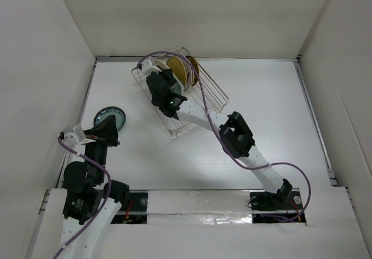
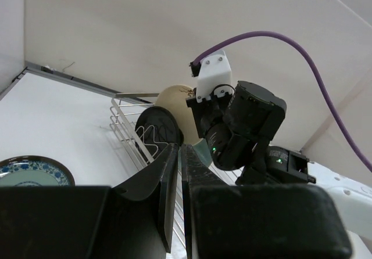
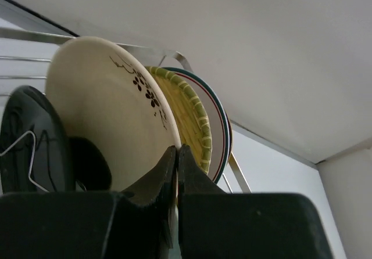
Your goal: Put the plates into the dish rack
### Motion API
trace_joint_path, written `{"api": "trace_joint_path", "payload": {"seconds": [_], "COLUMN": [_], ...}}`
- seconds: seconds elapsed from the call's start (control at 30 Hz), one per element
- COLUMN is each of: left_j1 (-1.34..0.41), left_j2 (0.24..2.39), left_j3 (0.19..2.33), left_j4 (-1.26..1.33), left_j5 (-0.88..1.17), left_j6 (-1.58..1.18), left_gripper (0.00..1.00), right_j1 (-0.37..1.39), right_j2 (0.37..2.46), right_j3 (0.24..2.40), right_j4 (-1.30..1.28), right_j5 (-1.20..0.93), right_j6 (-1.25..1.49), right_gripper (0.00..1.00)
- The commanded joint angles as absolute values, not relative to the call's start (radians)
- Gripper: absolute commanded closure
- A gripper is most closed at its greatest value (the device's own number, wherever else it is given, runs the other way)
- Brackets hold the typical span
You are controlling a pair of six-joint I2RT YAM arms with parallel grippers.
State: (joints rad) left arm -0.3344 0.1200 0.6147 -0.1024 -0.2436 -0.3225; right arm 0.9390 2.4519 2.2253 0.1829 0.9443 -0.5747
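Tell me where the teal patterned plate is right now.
In the top view the teal patterned plate lies flat on the table at the far left, just beyond the left gripper and well apart from the dish rack.

Bright even light, blurred foregrounds

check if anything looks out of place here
The dish rack sits skewed to the table edges, and a teal patterned plate lies flat on the table outside it, by the left gripper. Nothing looks spilled or broken.
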Motion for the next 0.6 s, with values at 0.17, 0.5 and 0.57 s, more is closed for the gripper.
{"api": "trace_joint_path", "payload": {"seconds": [0.17,0.5,0.57], "left_j1": [-0.339,-0.339,-0.339], "left_j2": [0.109,0.117,0.118], "left_j3": [0.607,0.607,0.607], "left_j4": [-0.058,-0.060,-0.060], "left_j5": [-0.239,-0.241,-0.242], "left_j6": [-0.316,-0.319,-0.319], "left_gripper": [0.95,0.95,0.95], "right_j1": [0.963,0.963,0.963], "right_j2": [2.482,2.300,2.240], "right_j3": [2.263,2.214,2.177], "right_j4": [0.310,0.218,0.172], "right_j5": [0.992,0.940,0.890], "right_j6": [-0.676,-0.470,-0.381], "right_gripper": [0.90,0.43,0.43]}}
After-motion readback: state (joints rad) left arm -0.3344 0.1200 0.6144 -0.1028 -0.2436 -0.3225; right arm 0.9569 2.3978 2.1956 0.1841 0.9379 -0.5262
